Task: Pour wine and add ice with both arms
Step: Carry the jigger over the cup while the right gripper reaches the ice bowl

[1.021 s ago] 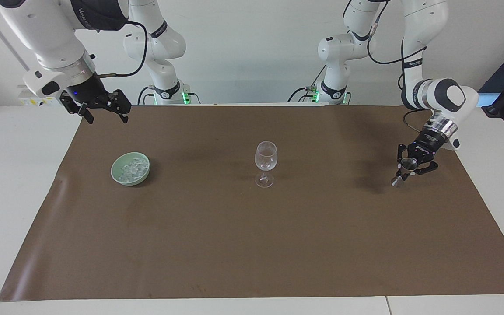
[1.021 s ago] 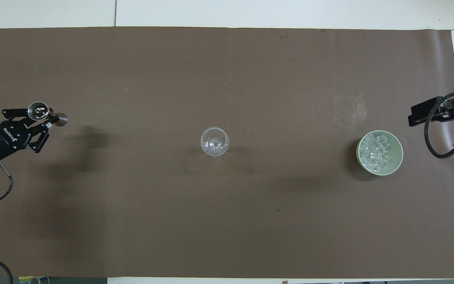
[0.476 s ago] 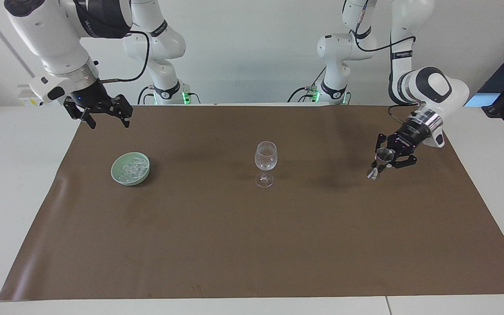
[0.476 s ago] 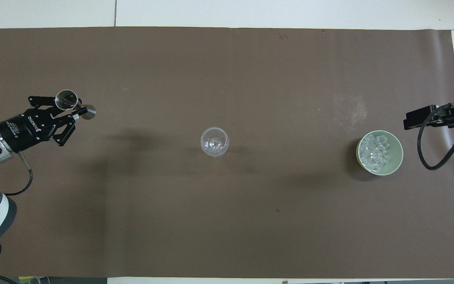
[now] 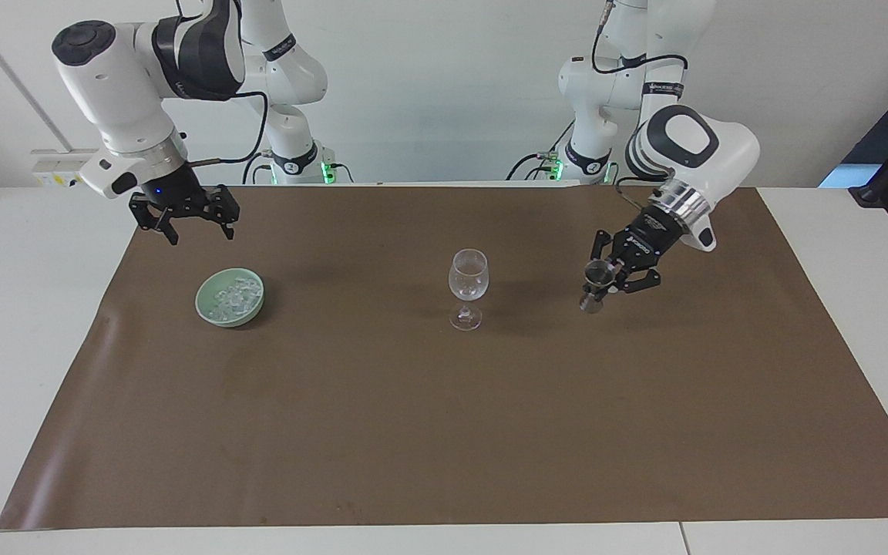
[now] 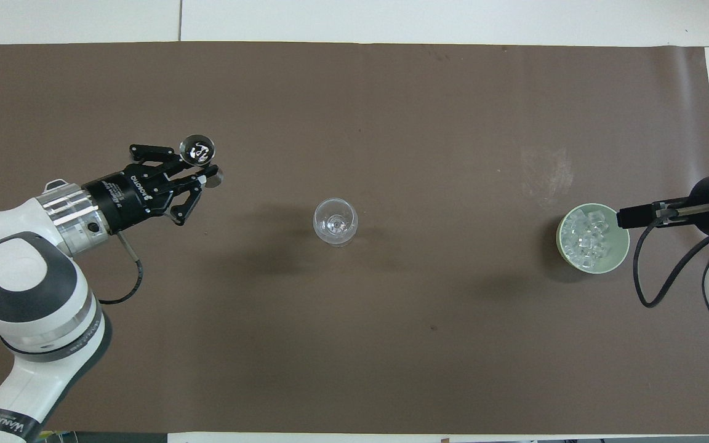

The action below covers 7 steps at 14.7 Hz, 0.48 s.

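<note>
The ice is lying in the pale green bowl, well apart from the wine glass toward the right arm's end of the desk. I am bringing the left pincer, clamped on a small metal jigger, in from its end; it has closed most of the gap, so the pour is coming up. Meanwhile I am swinging the right pincer, jaws wide and empty, in over the mat beside the bowl.

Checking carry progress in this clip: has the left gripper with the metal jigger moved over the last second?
Yes. The left gripper, shut on the jigger, has travelled from the left arm's end of the mat toward the wine glass.
</note>
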Motion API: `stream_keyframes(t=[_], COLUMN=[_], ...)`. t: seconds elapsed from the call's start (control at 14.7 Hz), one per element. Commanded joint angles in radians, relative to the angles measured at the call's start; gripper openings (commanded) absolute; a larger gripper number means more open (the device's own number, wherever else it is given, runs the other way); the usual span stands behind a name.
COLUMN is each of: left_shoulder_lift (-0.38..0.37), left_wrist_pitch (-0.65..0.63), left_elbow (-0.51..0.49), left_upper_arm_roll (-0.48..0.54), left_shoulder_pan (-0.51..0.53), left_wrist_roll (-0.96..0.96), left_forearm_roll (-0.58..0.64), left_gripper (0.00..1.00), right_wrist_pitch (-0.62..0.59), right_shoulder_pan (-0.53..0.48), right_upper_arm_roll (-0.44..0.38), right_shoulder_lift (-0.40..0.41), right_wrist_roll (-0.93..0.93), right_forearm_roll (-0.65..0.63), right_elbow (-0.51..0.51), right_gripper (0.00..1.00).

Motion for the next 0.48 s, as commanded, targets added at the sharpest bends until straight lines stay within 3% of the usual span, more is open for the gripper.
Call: stream_keyframes(t=[0.0, 0.14, 0.41], left_shoulder_lift=[0.006, 0.016, 0.05], left_wrist_pitch=[0.131, 0.227, 0.364], left_elbow=[0.019, 0.025, 0.042], left_upper_arm_roll=[-0.105, -0.184, -0.208], left_shoulder_pan=[-0.015, -0.02, -0.093], left_wrist_roll=[-0.057, -0.054, -0.048], left_forearm_roll=[-0.009, -0.007, 0.065], left_gripper=[0.0, 0.0, 0.0], right_wrist_pitch=[0.053, 0.11, 0.3], right_shoulder_pan=[-0.05, -0.05, -0.031], right_upper_arm_roll=[0.007, 0.007, 0.009], right_shoulder_lift=[0.01, 0.075, 0.131], right_wrist_roll=[-0.042, -0.054, -0.059], right_forearm_roll=[-0.002, 0.009, 0.01], right_elbow=[-0.049, -0.063, -0.179], right_gripper=[1.0, 1.0, 1.0])
